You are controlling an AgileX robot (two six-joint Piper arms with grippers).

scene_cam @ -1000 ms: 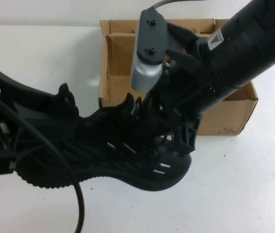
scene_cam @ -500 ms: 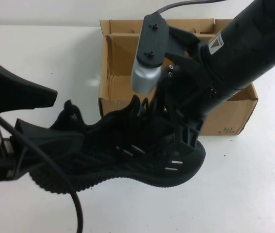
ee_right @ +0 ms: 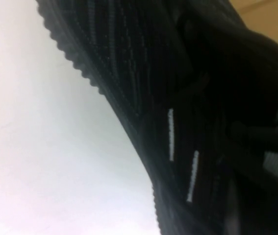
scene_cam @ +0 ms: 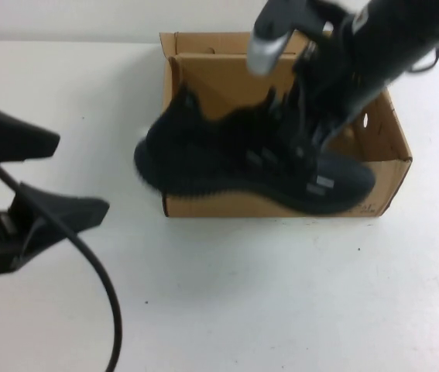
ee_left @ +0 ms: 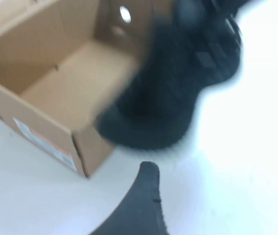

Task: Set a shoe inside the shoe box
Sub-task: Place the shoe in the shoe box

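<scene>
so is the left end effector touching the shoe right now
Apart. The high view shows the left end effector open at the table's left side, with bare white table between it and the shoe, which the right end effector holds.

Hanging over the near wall of the open brown cardboard shoe box (scene_cam: 374, 136): the black lace-up shoe (scene_cam: 242, 163), clamped at its laces by the right gripper (scene_cam: 306, 139). Resting well apart from that box, at its left: the left gripper (scene_cam: 45, 174), jaws spread, holding nothing.

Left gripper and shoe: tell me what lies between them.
Only bare white table separates the open left gripper from the shoe, held by the right gripper over the shoe box; high view.
</scene>
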